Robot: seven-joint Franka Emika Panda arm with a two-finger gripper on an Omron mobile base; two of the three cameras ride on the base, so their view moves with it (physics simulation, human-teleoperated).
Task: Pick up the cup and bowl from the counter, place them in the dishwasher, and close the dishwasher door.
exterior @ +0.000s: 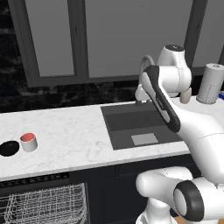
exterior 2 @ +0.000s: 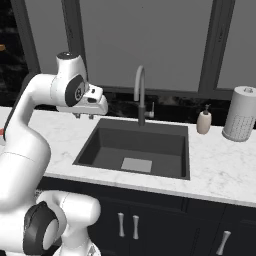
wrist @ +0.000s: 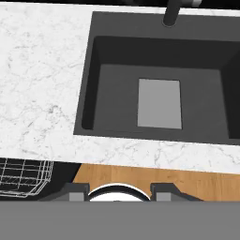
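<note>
Left base view: cup [exterior: 28, 141] beside bowl [exterior: 8, 148]

On the counter [exterior: 74, 135] the bowl [exterior: 8, 148] lies just left of the cup [exterior: 28, 142], both well left of the sink [exterior: 140, 127], above the dishwasher [exterior: 43, 201]; faucet [exterior 2: 140, 95] behind the sink, soap bottle [exterior 2: 203, 121] and perforated cylinder [exterior 2: 240, 114] at right.

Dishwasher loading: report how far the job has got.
Done: nothing yet. The cup and the bowl sit side by side on the counter, both untouched. In hand: the end effector hangs in front of the sink, carrying nothing. Left: load both into the dishwasher, whose white rack shows below the counter, then close its door.
</note>
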